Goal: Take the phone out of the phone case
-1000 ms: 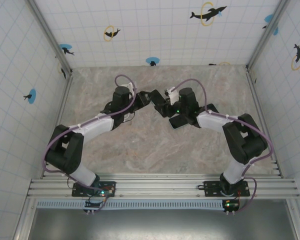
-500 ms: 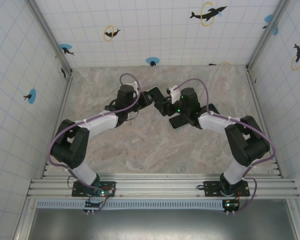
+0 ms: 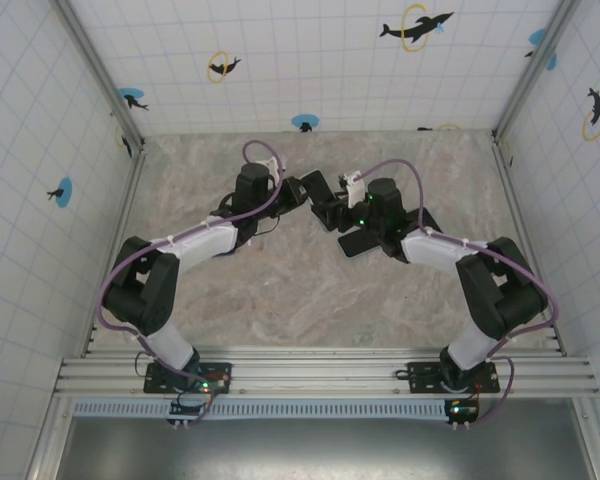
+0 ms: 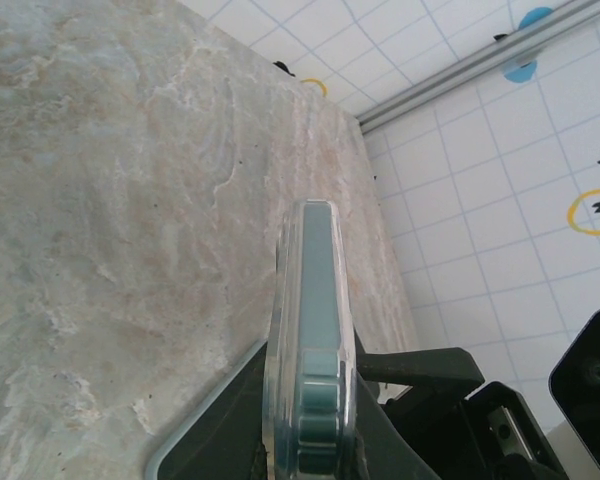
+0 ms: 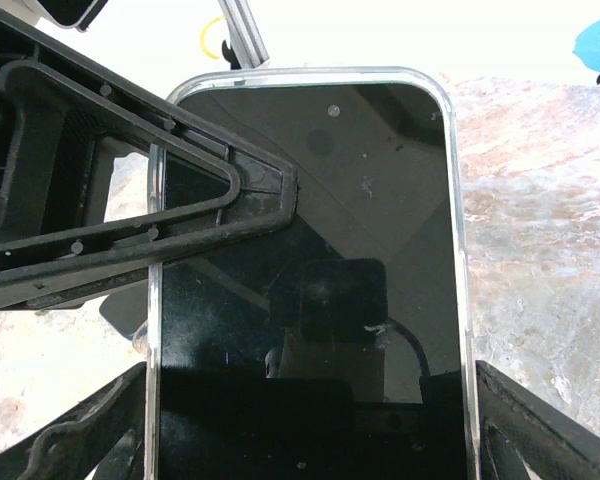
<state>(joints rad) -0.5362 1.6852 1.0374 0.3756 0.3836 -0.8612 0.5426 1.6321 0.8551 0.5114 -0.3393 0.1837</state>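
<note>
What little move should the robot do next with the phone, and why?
Probably the left gripper should gently tug the edge it pinches away while the right gripper holds firm. Both are clamped on the phone, and the phone sits fully inside its clear case, so nothing has come loose yet.

Top view: fixed, high behind the arm bases (image 3: 188,378), looking down over the whole table (image 3: 280,300).
Left wrist view: very close, edge-on along the phone (image 4: 313,330), table beyond.
Right wrist view: very close, facing the phone's screen squarely.
Shared: phone and table surface.
</note>
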